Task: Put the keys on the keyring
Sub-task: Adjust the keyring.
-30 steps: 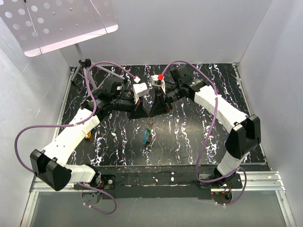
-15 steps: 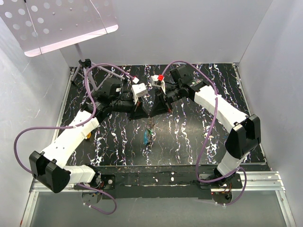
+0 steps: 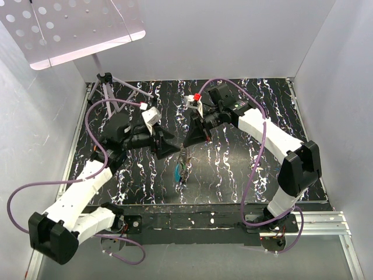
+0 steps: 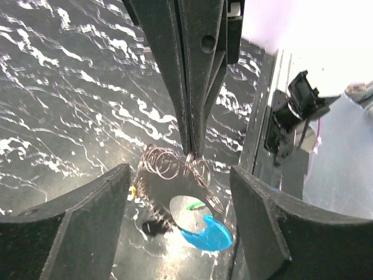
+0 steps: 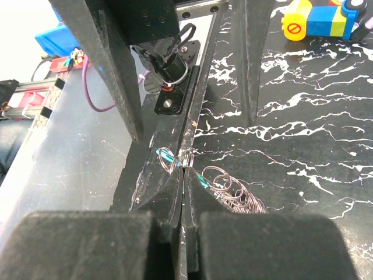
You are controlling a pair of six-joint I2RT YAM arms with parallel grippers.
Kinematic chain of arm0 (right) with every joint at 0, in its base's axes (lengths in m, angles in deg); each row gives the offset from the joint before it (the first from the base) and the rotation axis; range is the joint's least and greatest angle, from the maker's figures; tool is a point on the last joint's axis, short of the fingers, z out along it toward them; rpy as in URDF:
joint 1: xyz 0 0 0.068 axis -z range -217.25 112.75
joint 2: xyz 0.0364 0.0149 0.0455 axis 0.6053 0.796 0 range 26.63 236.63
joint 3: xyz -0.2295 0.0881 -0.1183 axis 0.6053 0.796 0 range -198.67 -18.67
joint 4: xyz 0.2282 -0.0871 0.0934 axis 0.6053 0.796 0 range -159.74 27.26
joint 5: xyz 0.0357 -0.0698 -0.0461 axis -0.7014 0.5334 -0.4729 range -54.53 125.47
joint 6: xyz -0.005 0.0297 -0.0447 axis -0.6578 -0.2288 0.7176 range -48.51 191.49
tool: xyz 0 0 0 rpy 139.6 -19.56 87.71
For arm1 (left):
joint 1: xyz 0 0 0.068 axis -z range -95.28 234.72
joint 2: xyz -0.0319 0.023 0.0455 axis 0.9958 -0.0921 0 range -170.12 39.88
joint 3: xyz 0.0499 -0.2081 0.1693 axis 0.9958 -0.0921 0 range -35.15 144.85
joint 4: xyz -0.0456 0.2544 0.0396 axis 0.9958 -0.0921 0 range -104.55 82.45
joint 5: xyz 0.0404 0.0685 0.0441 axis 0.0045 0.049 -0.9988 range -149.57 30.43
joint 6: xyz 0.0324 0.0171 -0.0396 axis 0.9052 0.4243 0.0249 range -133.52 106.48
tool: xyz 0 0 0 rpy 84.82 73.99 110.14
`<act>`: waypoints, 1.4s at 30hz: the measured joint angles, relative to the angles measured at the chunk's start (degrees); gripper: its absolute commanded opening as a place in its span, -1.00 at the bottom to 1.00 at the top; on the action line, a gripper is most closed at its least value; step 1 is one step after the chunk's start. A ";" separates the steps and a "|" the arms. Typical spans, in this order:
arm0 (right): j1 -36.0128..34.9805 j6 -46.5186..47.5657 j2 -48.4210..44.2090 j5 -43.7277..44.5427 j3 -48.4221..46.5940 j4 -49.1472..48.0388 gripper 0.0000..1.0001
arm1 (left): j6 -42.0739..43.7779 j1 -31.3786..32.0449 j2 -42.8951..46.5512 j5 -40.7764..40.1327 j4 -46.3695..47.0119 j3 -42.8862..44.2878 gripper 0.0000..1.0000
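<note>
My right gripper (image 3: 187, 146) is shut on the keyring (image 5: 185, 157), pinching the thin wire loop at its fingertips (image 4: 192, 146). Below it hangs a bunch of small wire rings (image 4: 166, 166) with a blue-headed key (image 4: 208, 238), which also shows in the top view as a blue key (image 3: 178, 171) just above the black marbled table (image 3: 245, 169). My left gripper (image 3: 168, 146) stands open a little to the left of the bunch, and in its wrist view its fingers (image 4: 87, 227) flank the hanging keys without touching them. A faint green streak shows near the blue head; other keys are hidden.
A small tripod (image 3: 104, 87) stands at the back left under a perforated white panel (image 3: 64, 29). Coloured toy blocks (image 5: 320, 20) lie on the table beyond the left gripper. White walls close in the table on three sides.
My left gripper has opened and let go of the bunch. My right gripper has shut on the keyring, and the bunch now hangs from it alone.
</note>
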 measured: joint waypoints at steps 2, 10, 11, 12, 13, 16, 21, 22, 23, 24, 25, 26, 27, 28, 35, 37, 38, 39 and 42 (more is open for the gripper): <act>0.11 -0.76 -0.07 -0.90 0.00 -0.74 -0.97 | -3.32 -1.14 3.23 0.11 6.25 -4.37 0.42; 0.92 1.84 -1.33 -6.38 0.00 -0.57 -0.97 | -13.57 -3.19 12.37 -0.15 35.36 -22.51 0.42; 0.94 2.58 -1.51 -7.04 0.00 -0.09 -0.97 | -14.58 -3.19 12.35 -0.17 38.25 -23.87 0.41; 0.94 3.41 -1.73 -7.74 0.00 0.46 -0.97 | -15.54 -3.19 12.17 -0.20 40.50 -24.87 0.40; 0.94 4.15 -1.84 -8.20 0.00 1.01 -0.97 | -16.44 -3.19 11.96 -0.20 42.45 -25.59 0.39; 0.94 5.75 -1.92 -9.18 0.00 2.14 -0.97 | -19.23 -3.21 10.78 -0.17 48.06 -26.34 0.29; 0.94 6.93 -1.92 -9.53 0.00 3.34 -0.97 | -22.95 -3.30 7.72 0.72 56.68 -26.34 0.03; 0.94 7.08 -1.92 -9.57 0.00 3.43 -0.97 | -23.63 -3.30 6.93 0.96 57.94 -26.34 0.01; 0.94 7.15 -1.92 -9.68 0.00 3.43 -0.97 | -24.61 -3.30 5.70 1.55 59.78 -26.34 0.01; 0.94 7.15 -1.92 -9.70 0.00 3.45 -0.97 | -25.46 -3.30 4.72 1.88 61.11 -26.34 0.01; 0.94 7.15 -1.92 -9.73 0.00 3.48 -0.97 | -26.03 -3.28 4.00 2.12 62.05 -26.34 0.01; 0.94 7.17 -1.92 -9.73 0.00 3.50 -0.97 | -26.91 -3.28 2.99 2.43 63.43 -26.34 0.01; 0.94 7.17 -1.92 -9.79 0.00 3.52 -0.97 | -27.43 -3.28 2.43 2.60 64.15 -26.34 0.01; 0.94 7.17 -1.92 -9.88 0.00 3.56 -0.97 | -27.91 -3.21 1.92 2.82 64.89 -26.34 -0.01; 0.94 7.13 -1.92 -9.90 0.00 3.58 -0.97 | -29.16 -1.64 0.85 3.26 67.34 -26.34 -0.07; 0.96 7.13 -1.92 -9.90 0.00 3.58 -0.97 | -29.11 -1.25 0.81 3.32 67.34 -26.34 -0.11; 0.96 7.13 -1.92 -9.90 0.00 3.58 -0.97 | -29.11 -1.05 0.74 3.39 67.34 -26.34 -0.14; 0.96 7.10 -1.92 -9.90 0.00 3.58 -0.97 | -29.09 -0.87 0.63 3.48 67.32 -26.34 -0.17; 0.96 7.10 -1.92 -9.90 0.00 3.56 -0.97 | -28.89 -0.52 0.15 3.67 67.12 -26.34 -0.22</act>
